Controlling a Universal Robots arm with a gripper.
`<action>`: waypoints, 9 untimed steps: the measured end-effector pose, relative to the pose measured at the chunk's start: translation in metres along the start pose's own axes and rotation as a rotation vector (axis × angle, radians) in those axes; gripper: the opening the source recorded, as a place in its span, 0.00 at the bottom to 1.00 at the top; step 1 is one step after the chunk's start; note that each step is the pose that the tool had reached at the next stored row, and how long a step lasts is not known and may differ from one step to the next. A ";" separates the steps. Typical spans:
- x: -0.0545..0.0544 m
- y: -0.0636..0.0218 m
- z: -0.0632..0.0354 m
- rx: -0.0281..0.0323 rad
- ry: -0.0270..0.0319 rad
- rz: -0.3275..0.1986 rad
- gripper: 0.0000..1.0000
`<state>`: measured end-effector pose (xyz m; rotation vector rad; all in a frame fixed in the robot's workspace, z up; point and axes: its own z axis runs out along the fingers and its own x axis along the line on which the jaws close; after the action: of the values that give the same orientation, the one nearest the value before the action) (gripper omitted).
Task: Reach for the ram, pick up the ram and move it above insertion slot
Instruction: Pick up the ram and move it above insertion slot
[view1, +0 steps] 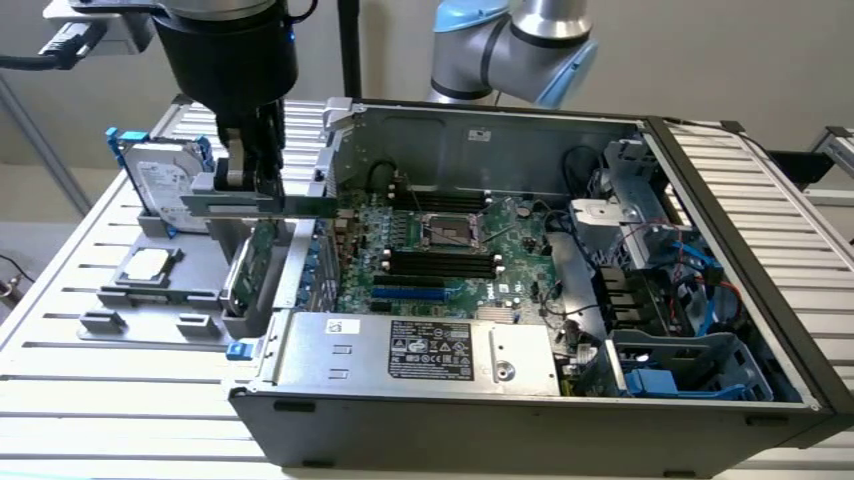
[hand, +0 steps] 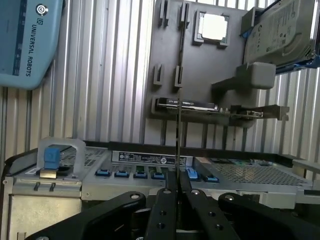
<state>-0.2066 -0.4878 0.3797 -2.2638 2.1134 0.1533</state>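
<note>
Hand (view1: 254, 190) is clenched on the ram (view1: 287, 205) — thin green stick held level, edge-on in the wrist view (hand: 178, 125) between the fingers (hand: 165, 200). It hangs above the grey parts holder (view1: 147, 310) on the worktop (view1: 80, 400), just beside the open PC case (view1: 534, 400) wall — at the exterior view's left, not over the motherboard (view1: 447, 245).

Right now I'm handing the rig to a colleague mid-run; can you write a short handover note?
Gripper: jaws shut on the ram, gripping its edge.
Ram: lifted clear of the grey holder tray, held level in the air beside the open computer case, at the exterior view's left.
Done: reach and pickup.
Left: the ram is not yet above the memory slots on the motherboard.
</note>
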 end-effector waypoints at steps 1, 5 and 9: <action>0.000 -0.0045 -0.0002 -0.0002 0.0001 0.000 0.13; 0.002 -0.0228 -0.0010 -0.0008 0.0000 -0.002 0.13; 0.003 -0.0407 -0.0018 -0.0016 0.0001 -0.004 0.13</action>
<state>-0.1658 -0.4880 0.3797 -2.2684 2.1099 0.1549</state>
